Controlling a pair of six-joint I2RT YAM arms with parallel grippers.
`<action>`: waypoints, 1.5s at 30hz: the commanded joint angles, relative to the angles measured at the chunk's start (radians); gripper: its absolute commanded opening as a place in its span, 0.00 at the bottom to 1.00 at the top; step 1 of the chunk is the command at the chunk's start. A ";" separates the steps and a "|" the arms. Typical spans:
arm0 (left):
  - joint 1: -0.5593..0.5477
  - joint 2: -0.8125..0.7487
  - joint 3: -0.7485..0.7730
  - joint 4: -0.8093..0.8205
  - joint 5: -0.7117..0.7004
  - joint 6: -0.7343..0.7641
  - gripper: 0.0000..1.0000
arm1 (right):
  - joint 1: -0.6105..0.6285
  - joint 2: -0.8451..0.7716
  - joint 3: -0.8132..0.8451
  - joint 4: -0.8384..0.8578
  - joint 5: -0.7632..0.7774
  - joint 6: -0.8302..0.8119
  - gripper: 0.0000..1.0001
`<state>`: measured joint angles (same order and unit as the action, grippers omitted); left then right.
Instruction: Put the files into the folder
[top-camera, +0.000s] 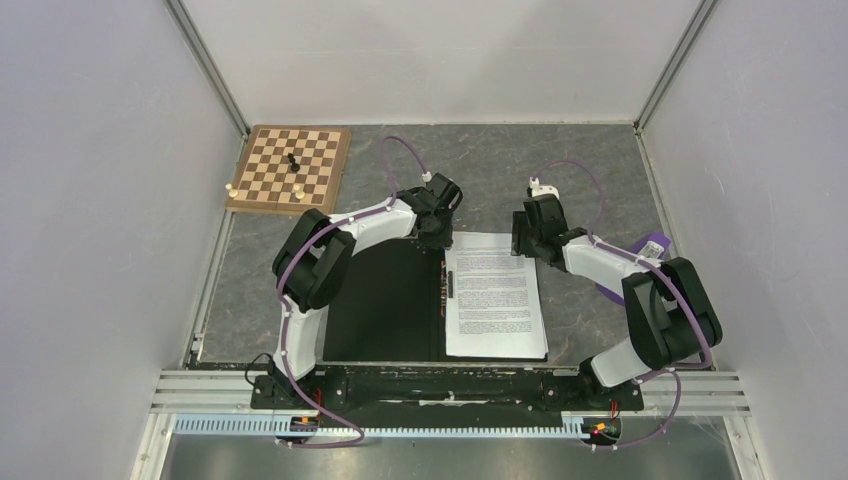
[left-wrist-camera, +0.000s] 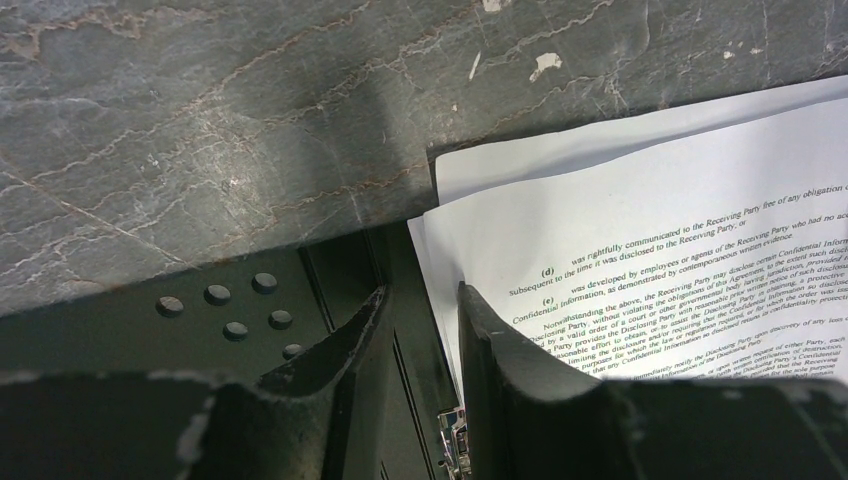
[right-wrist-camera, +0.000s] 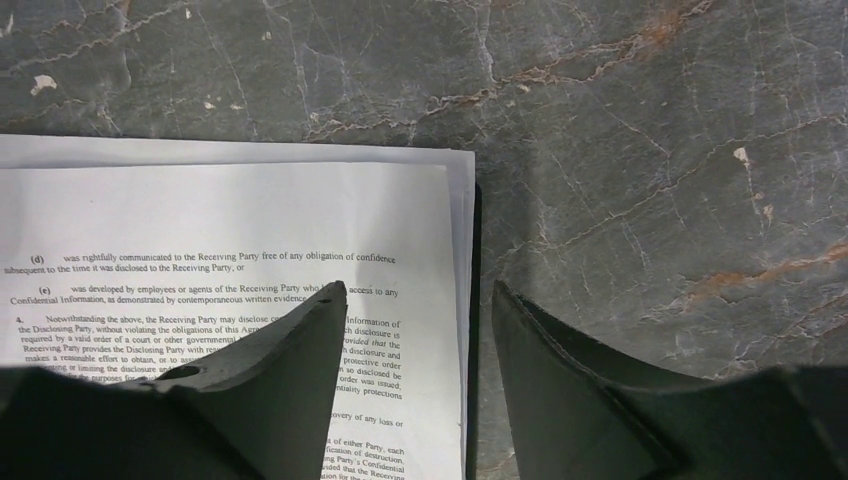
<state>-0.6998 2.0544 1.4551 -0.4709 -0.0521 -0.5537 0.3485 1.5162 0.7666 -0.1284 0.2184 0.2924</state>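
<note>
Noting layout from the overhead view: folder (top-camera: 385, 300) lies open and flat at centre frame, black inner faces up. The files (top-camera: 495, 295) rest on its right-hand face, reaching from mid-frame down toward the lower edge.

Left hand (top-camera: 437, 232) sits at the stack's upper left corner. In its wrist view the hand (left-wrist-camera: 422, 300) has its fingers apart with nothing between them: one over the black face, one over the printed sheet, the gap above the spine and its metal clip (left-wrist-camera: 452, 425).

Right hand (top-camera: 527, 240) sits at the upper right corner – fingers (right-wrist-camera: 300, 350) likewise spread and empty, straddling the sheets' right edge, the outer one over bare table (right-wrist-camera: 650, 150).

Top edges of the sheets are fanned, not flush; offset corners show in both wrist views. My reading is that the hands flank the top corners to square the stack on that face, with the cover left to close.

Chessboard (top-camera: 290, 168) sits in the upper left, well apart – no part in this.
</note>
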 joint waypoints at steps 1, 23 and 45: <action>0.008 0.030 0.009 -0.005 -0.008 0.049 0.37 | -0.005 -0.007 0.013 0.063 0.024 0.023 0.58; 0.008 0.023 0.014 -0.003 0.010 0.045 0.39 | 0.011 0.009 0.019 0.081 0.031 0.036 0.45; -0.003 -0.416 -0.317 0.069 0.169 -0.058 0.59 | 0.109 -0.469 -0.268 -0.237 -0.095 0.100 0.81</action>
<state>-0.6960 1.7714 1.2716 -0.4603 0.0631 -0.5560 0.4038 1.1400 0.5728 -0.3027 0.1677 0.3389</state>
